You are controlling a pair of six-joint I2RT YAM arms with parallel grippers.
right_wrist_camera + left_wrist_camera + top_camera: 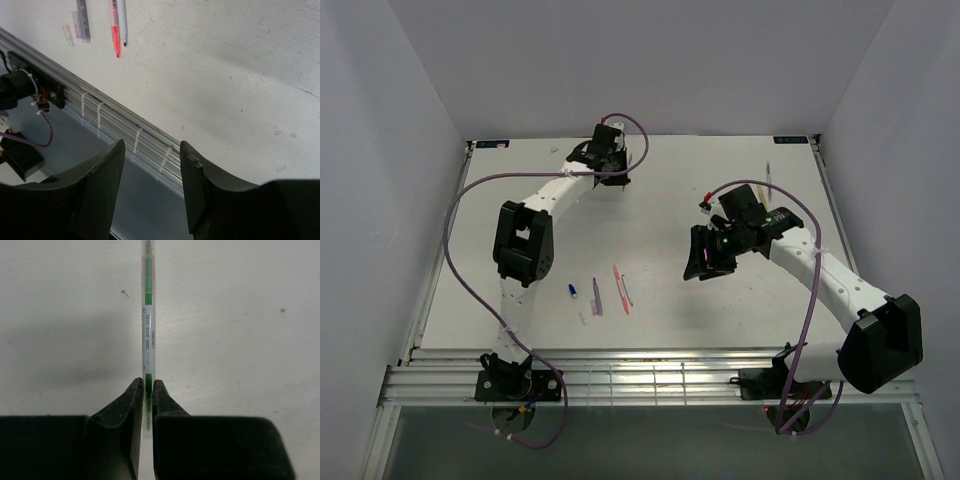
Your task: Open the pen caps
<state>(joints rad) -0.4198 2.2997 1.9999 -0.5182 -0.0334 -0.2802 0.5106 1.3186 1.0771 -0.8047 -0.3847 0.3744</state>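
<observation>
My left gripper (146, 385) is shut on one end of a green pen (148, 315), whose body runs straight away from the jaws just over the white table. Seen from the top, this gripper (608, 172) is at the far back of the table. My right gripper (152, 150) is open with nothing between its fingers, and it hangs mid-table on the right (705, 262). Near the front lie a purple pen (82, 20), a red pen (115, 30), a pale pen (122, 22) and a small clear pen cap (67, 35). A short blue cap (574, 291) lies to their left.
An aluminium rail (125, 125) with white cable ties runs along the table's near edge, just past the right fingers. Another thin pen (770, 178) lies at the back right. White walls close in the table (670, 200) on three sides.
</observation>
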